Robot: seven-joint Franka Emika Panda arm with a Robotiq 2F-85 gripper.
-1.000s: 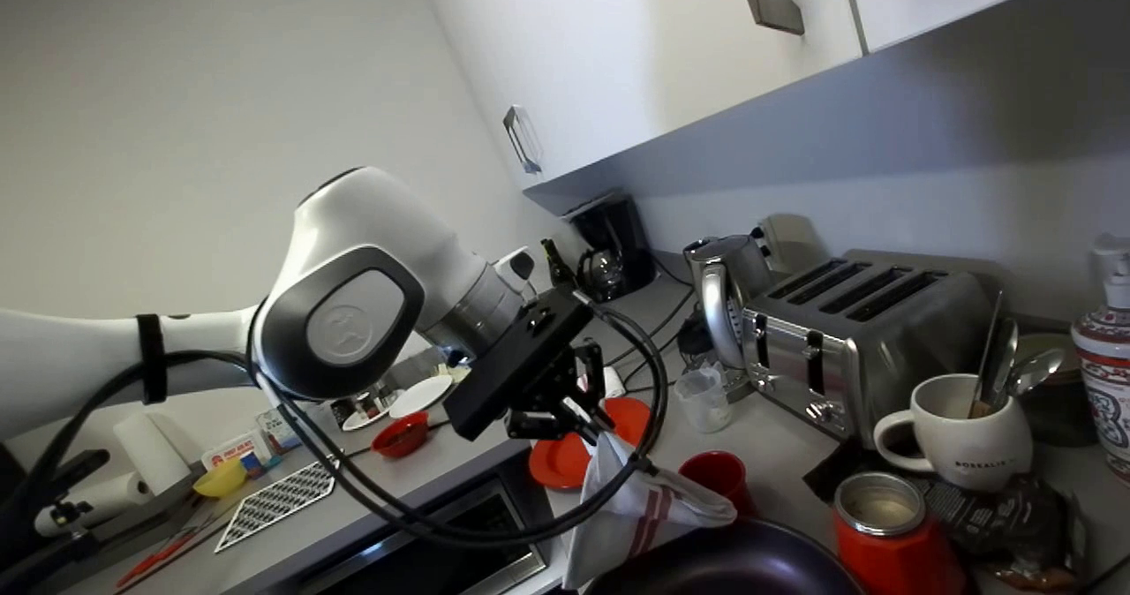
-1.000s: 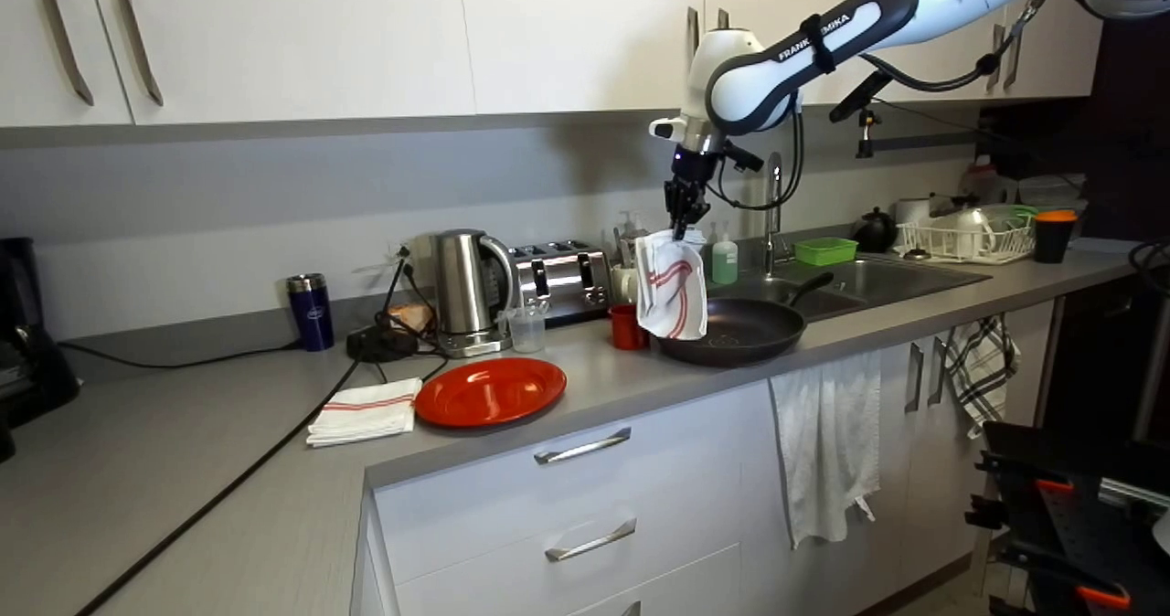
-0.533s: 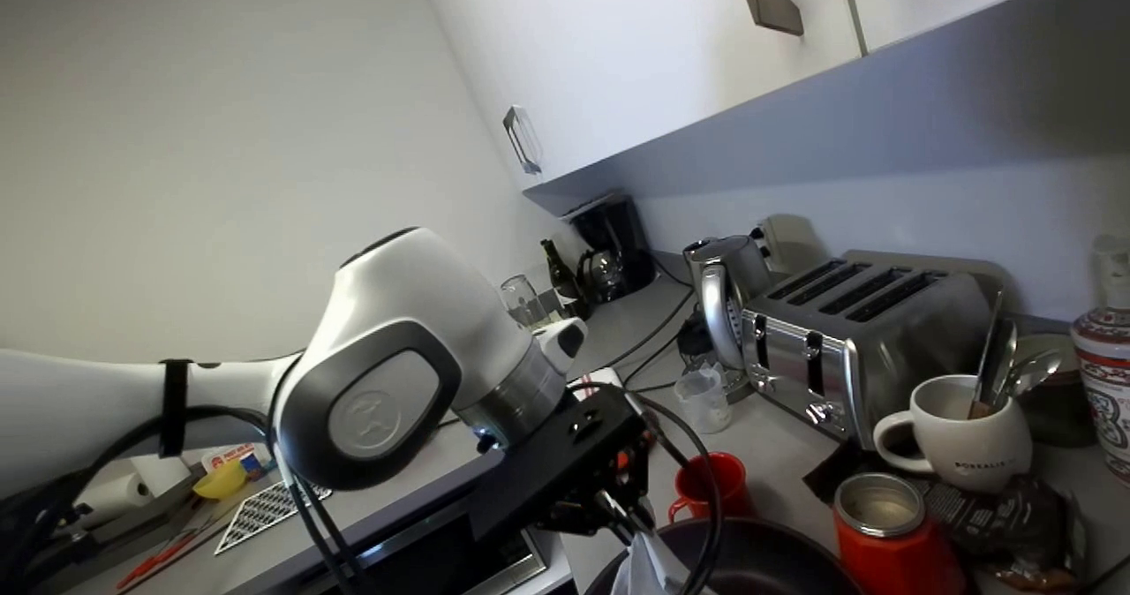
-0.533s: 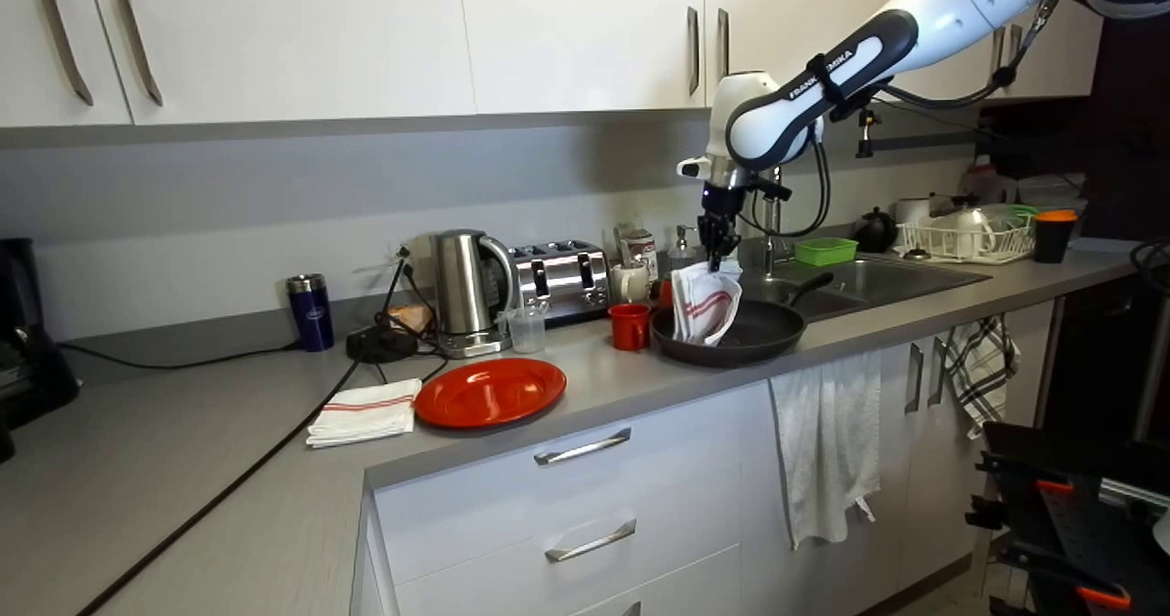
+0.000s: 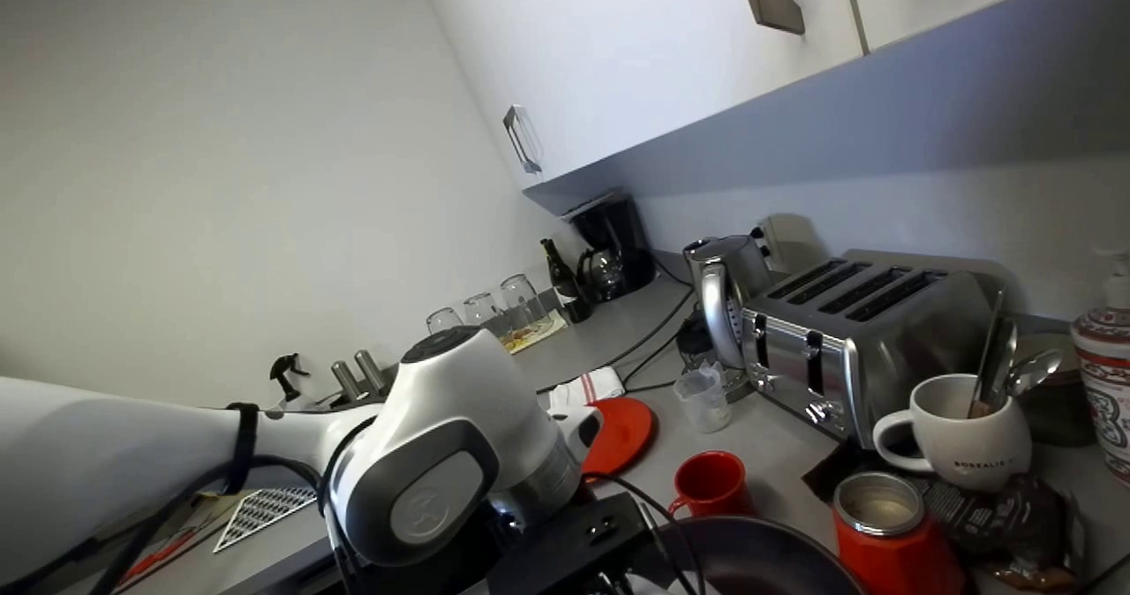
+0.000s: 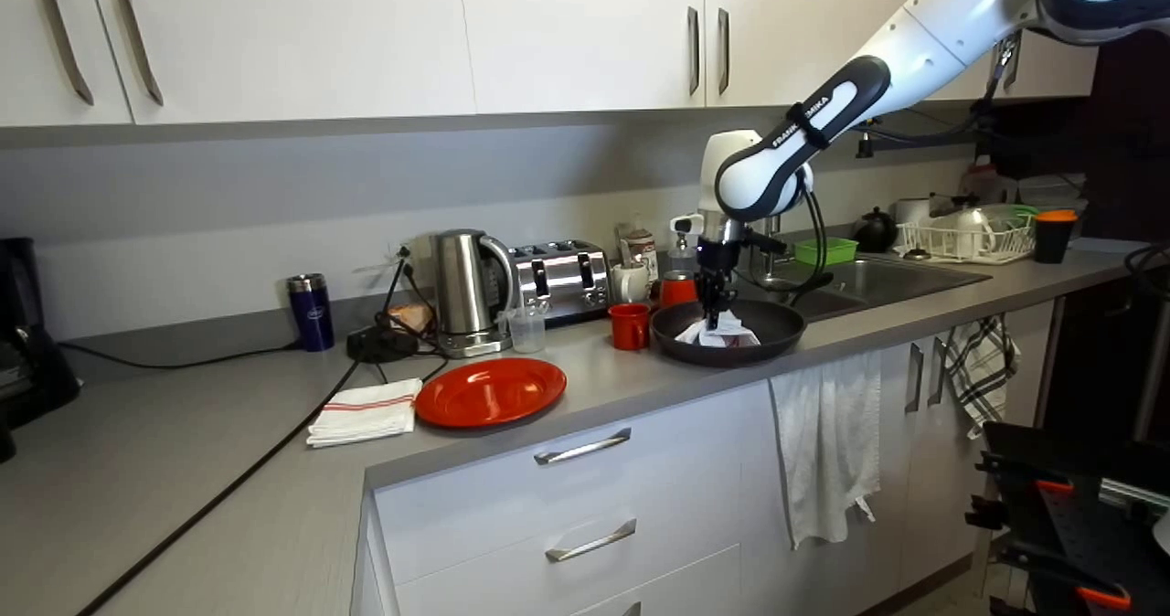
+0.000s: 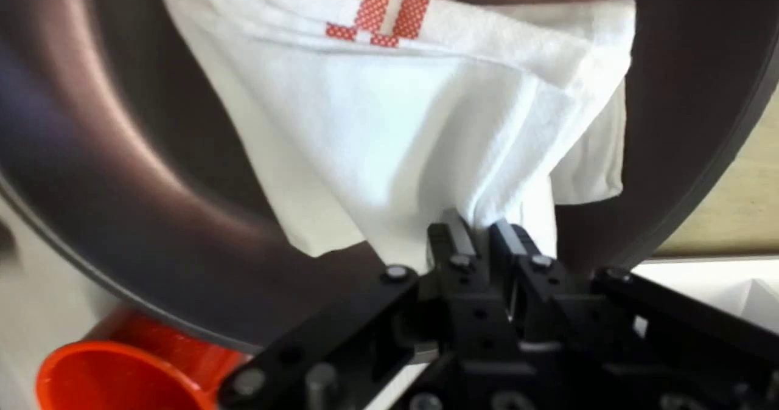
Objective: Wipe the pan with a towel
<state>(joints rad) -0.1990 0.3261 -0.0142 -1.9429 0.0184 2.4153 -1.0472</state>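
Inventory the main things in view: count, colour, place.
Pan: 1, dark, on counter
Held towel: 1, red-striped white, in pan
Plate: 1, red, on counter
Folded towel: 1, red-striped white, beside plate
Red mug: 1, red, beside pan
Toaster: 1, silver, near wall
Kettle: 1, silver, beside toaster
Spoon mug: 1, white, beside toaster
Tumbler: 1, blue, near wall
Hanging towels: 2, white and checked, below counter
Arm: 1, mostly white, over pan
Pincer: 1, black, shut on held towel

The grey countertop (image 6: 155,433) supports the pan (image 6: 731,356) near its front edge. A red mug (image 6: 629,328) stands just beside the pan; a red plate (image 6: 491,392) lies flat next to a folded striped cloth (image 6: 366,412). The kettle (image 6: 461,287), toaster (image 6: 564,282) and blue tumbler (image 6: 312,314) stand upright toward the rear.
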